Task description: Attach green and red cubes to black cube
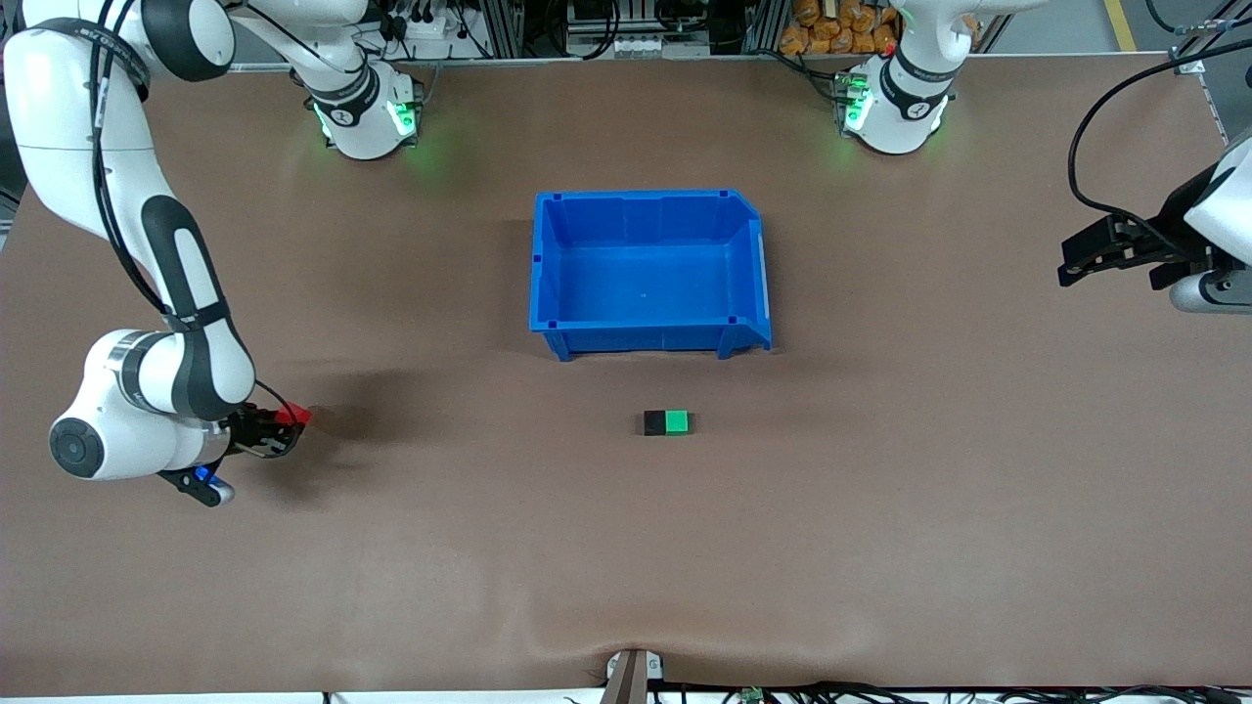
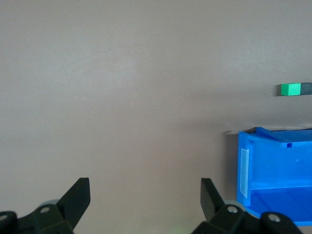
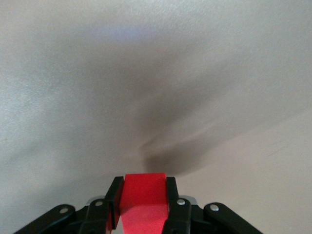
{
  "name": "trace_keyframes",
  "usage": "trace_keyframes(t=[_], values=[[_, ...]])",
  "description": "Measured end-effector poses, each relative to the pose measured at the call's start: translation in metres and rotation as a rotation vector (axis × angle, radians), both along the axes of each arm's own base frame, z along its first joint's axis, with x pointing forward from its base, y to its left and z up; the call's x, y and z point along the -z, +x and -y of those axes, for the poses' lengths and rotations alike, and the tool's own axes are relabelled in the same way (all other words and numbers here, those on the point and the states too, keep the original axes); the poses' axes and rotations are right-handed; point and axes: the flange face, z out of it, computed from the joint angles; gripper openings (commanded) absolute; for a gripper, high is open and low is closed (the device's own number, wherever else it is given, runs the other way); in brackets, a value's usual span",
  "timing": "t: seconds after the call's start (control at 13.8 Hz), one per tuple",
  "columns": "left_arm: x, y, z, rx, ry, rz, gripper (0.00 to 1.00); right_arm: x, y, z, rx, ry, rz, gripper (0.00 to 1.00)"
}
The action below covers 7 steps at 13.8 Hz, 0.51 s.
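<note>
The green cube [image 1: 677, 421] and the black cube [image 1: 653, 422] sit side by side, touching, on the brown table, nearer to the front camera than the blue bin; the green one is toward the left arm's end. They also show in the left wrist view, the green cube [image 2: 291, 89] joined to the black cube [image 2: 306, 88]. My right gripper [image 1: 291, 420] is shut on the red cube [image 1: 294, 416] above the table toward the right arm's end; its fingers clamp both sides of the red cube [image 3: 144, 195]. My left gripper [image 1: 1074, 262] waits open and empty over the table's edge at the left arm's end.
An empty blue bin [image 1: 548, 264] stands at the table's middle, between the arm bases and the joined cubes; its wall [image 2: 273, 165] shows in the left wrist view. Bare brown table surrounds the cubes.
</note>
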Motion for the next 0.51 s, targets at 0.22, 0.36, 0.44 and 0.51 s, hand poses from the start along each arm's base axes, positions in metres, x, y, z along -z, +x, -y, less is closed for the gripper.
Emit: trace_keyframes(t=[0.22, 0.36, 0.44, 0.51], values=[[0.000, 0.000, 0.000, 0.000, 0.000, 0.000, 1.00, 0.000, 0.001, -0.009, 0.042, -0.004, -0.005, 0.00], [0.000, 0.000, 0.000, 0.000, 0.000, 0.000, 1.00, 0.000, 0.001, -0.015, 0.068, 0.010, -0.006, 0.00], [0.000, 0.000, 0.000, 0.000, 0.000, 0.000, 1.00, 0.000, 0.002, -0.018, 0.077, 0.012, -0.006, 0.00], [0.000, 0.000, 0.000, 0.000, 0.000, 0.000, 1.00, -0.001, 0.002, -0.021, 0.093, 0.011, -0.008, 0.00]])
